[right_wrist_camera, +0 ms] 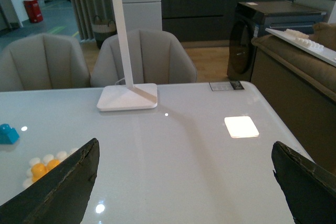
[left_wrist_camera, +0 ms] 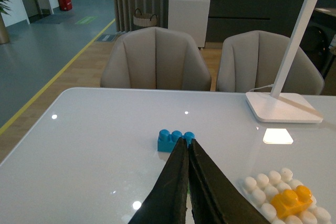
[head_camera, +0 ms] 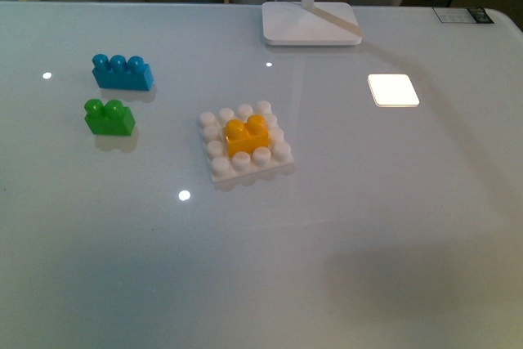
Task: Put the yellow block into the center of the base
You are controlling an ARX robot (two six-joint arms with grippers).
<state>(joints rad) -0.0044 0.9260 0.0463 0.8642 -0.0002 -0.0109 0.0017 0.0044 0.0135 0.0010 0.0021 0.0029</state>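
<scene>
The yellow block (head_camera: pixel 246 135) sits on the studs in the middle of the white base (head_camera: pixel 219 171), which lies at the table's centre. Neither arm shows in the front view. In the left wrist view my left gripper (left_wrist_camera: pixel 187 141) is shut with nothing in it, held above the table; the base (left_wrist_camera: pixel 260 190) with the yellow block (left_wrist_camera: pixel 290 202) lies off to one side of it. My right gripper (right_wrist_camera: pixel 184 150) stands wide open and empty over bare table, and the yellow block (right_wrist_camera: pixel 43 168) on the base (right_wrist_camera: pixel 32 162) shows at that view's edge.
A blue three-stud brick (head_camera: pixel 122 72) and a green brick (head_camera: pixel 109 117) stand at the left of the table. A white lamp foot (head_camera: pixel 310 23) is at the back, with a glowing white square (head_camera: pixel 393 90) to the right. Chairs stand behind the table's far edge.
</scene>
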